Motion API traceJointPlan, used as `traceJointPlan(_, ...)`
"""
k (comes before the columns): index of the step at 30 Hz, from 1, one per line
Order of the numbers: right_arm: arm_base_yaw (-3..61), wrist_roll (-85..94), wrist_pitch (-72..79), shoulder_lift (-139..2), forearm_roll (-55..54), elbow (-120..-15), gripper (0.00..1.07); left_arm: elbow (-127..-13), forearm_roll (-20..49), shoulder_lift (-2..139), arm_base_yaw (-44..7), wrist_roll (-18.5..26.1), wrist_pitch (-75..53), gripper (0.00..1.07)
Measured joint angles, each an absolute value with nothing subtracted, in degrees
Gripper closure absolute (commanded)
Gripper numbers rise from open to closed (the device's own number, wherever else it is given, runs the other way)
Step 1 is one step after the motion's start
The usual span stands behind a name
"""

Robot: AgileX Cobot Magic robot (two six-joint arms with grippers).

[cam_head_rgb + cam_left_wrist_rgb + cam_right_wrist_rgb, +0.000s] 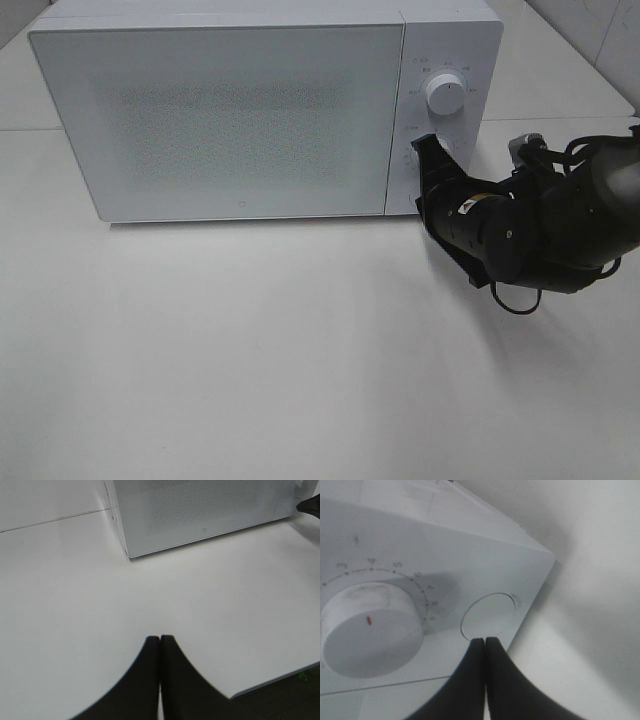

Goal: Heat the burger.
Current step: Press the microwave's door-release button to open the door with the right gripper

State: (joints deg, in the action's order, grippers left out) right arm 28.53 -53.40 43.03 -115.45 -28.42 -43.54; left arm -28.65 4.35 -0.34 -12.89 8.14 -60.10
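On the bench (300, 350), a closed white microwave (220, 110) is met by the right claw (485, 641), clenched empty at the round button (487, 614) beside a dial (367, 630), while the left claw (160, 639) is clenched above the bench; the burger's place cannot be told.

The right arm (560, 215) is chunky matte black with rounded segments, a small pale sticker (466, 208) (too tiny to read) and a thin black cable (516, 309) underneath. The left gripper (160, 639) has smooth black curved fingers (142, 685).
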Motion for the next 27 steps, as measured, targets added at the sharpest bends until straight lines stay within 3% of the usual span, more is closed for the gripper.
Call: traceJointPlan(27, 27.16, -53.57, 44.63, -119.52, -29.79, -47.67, 1.07, -28.65, 4.35, -0.34, -12.89, 8.14, -60.10, 1.06)
